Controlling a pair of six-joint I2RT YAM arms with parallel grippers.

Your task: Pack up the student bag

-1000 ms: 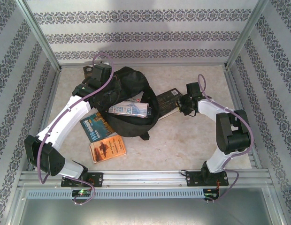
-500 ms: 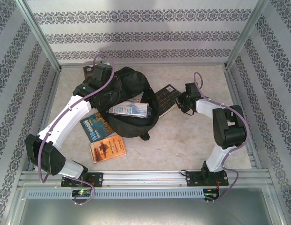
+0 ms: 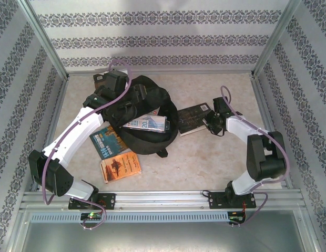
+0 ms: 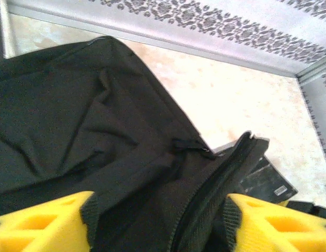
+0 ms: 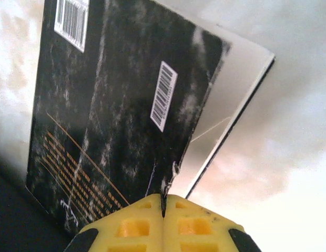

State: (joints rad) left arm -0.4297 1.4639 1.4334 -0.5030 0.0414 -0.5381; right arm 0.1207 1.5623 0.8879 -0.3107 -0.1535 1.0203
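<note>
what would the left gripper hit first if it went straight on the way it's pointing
The student bag: its black fabric and zipper edge lie between the open jaws of the left gripper, so it would likely press straight into that. The dark book lies beyond.

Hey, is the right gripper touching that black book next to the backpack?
Touching. In the right wrist view, the right gripper has its jaws shut on the edge of the black book.
</note>
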